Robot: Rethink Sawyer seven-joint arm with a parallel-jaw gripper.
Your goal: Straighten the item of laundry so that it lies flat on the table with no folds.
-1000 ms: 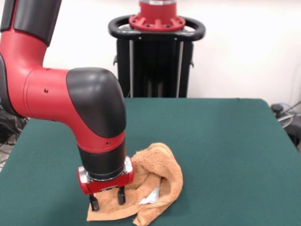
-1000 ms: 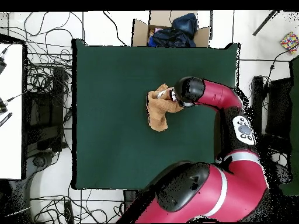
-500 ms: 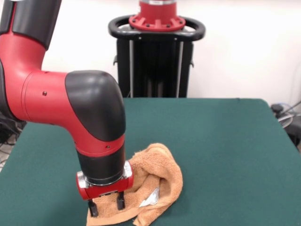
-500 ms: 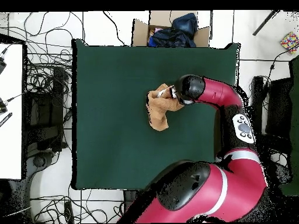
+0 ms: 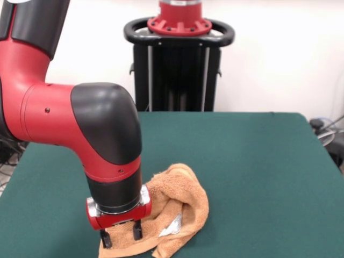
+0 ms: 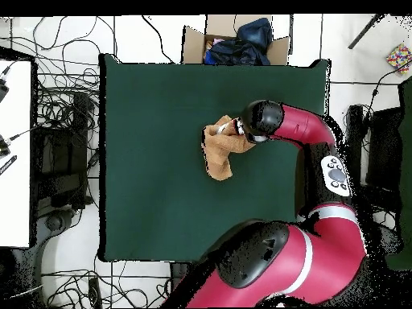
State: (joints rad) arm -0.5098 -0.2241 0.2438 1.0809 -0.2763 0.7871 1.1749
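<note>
Front view first: pincer [image 5: 119, 237] down low at the near-left end of the towel [image 5: 177, 207], two dark fingertips [image 5: 106, 239] spread apart, straddling the flat corner of cloth with a gap between — released, not yet clamped on anything. Towel bunched in a crumpled hump on the green bench [image 5: 258, 161], bulk rising up and to the right of the pincer, small white tag [image 5: 173, 224] peeking from a fold just beside the fingers. Likely next: closing on that low corner and dragging it away from the heap.

Overhead now: towel [image 6: 216, 151] near the bench [image 6: 145, 201] centre, long axis running up-down in this picture; wrist [image 6: 245, 129] sitting at its upper right end, rest of the cloth trailing down-left. Fingers hidden under the wrist here.
</note>
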